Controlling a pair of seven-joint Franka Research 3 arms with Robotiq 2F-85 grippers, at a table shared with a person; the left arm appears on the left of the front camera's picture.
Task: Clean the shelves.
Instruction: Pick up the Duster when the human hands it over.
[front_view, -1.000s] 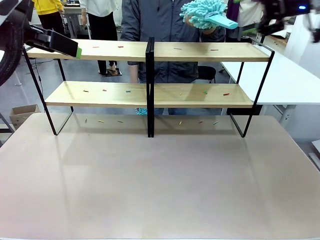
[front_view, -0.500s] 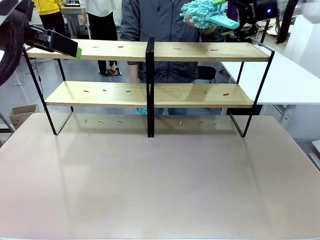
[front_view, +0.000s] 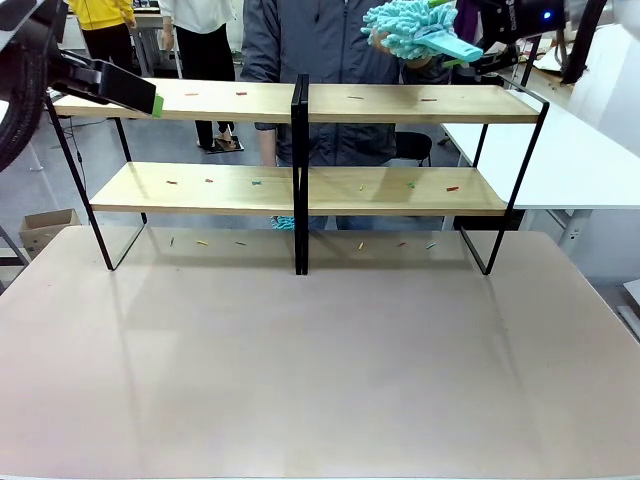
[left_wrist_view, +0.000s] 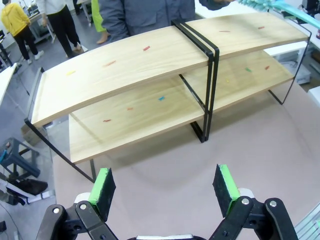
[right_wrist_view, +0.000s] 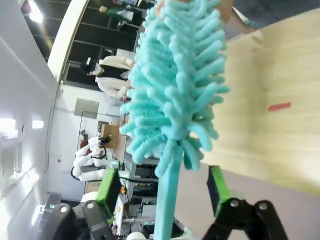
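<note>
While the right gripper (right_wrist_view: 162, 176) is released, its green pads wide apart on either side of the handle of a teal duster (right_wrist_view: 175, 90), a person's hand (front_view: 381, 41) holds that duster above the shelves' (front_view: 400, 104) right end. The left gripper (left_wrist_view: 165, 184) hangs spread and empty near their left end. They stand far back on the tabletop (front_view: 320, 370), coloured scraps (front_view: 242, 94) on both boards.
</note>
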